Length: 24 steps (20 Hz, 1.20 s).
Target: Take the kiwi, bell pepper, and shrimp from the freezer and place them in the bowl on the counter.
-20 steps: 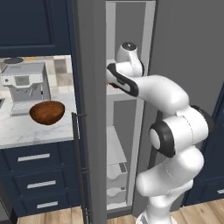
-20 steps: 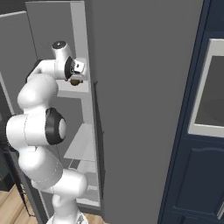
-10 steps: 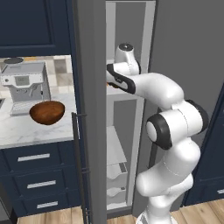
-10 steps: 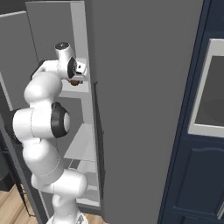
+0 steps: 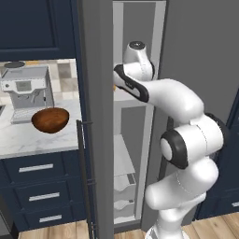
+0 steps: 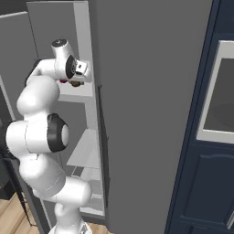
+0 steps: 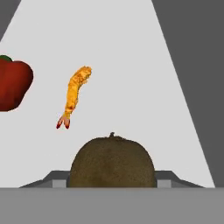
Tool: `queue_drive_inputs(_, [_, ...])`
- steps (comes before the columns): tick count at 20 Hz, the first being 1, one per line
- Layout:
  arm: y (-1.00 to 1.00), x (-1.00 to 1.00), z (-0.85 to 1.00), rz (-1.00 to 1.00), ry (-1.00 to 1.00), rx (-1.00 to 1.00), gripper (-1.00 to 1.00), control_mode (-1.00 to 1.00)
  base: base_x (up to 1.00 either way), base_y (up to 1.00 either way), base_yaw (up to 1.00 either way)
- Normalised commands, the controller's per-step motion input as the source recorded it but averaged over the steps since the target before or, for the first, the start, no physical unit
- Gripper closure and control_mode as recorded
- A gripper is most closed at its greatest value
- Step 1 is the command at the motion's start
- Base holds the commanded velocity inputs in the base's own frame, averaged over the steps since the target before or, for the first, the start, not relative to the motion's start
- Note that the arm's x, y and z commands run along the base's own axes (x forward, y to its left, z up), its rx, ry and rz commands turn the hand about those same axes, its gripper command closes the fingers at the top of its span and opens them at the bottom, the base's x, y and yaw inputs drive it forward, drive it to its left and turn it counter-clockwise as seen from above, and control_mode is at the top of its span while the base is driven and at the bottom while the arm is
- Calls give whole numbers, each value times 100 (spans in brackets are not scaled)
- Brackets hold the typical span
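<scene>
Just above the white freezer [image 5: 135, 116] shelf, seen from the hand, the olive-brown kiwi [image 7: 112, 162] sits right between my fingertips [image 7: 59, 177], which press against its two sides. My gripper [image 7: 112, 177] is shut on the kiwi. Beyond it the orange shrimp [image 7: 74, 94] lies on the shelf, and the red bell pepper [image 7: 13, 85] stands at the left edge. From the right base camera the gripper [image 6: 73, 83] reaches in at upper-shelf height. The reddish-brown bowl [image 5: 50, 119] rests on the marbled counter [image 5: 28, 137] to the left.
The open grey freezer door [image 5: 95, 116] stands between the arm and the counter. A coffee machine [image 5: 28, 91] sits behind the bowl. Navy drawers [image 5: 35, 168] lie under the counter. A built-in oven [image 6: 221, 91] is at the right.
The fingers have closed in from wide open onto the kiwi's sides. The hand stays at the shelf while the elbow has swung slightly outward.
</scene>
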Motion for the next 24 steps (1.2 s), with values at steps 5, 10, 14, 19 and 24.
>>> queue_drive_inputs(5, [-37,-100,82,-8,-6,2,100,-100,0,0,0])
queue_drive_inputs(10, [-28,-100,67,-9,0,2,100,-100,0,0,0])
queue_drive_inputs(14, [-13,-96,59,-12,0,0,100,-100,0,0,0])
queue_drive_inputs(19, [-19,-100,63,-13,0,1,100,-100,0,0,0])
queue_drive_inputs(24, [-30,-100,-4,-9,8,12,100,-100,0,0,0])
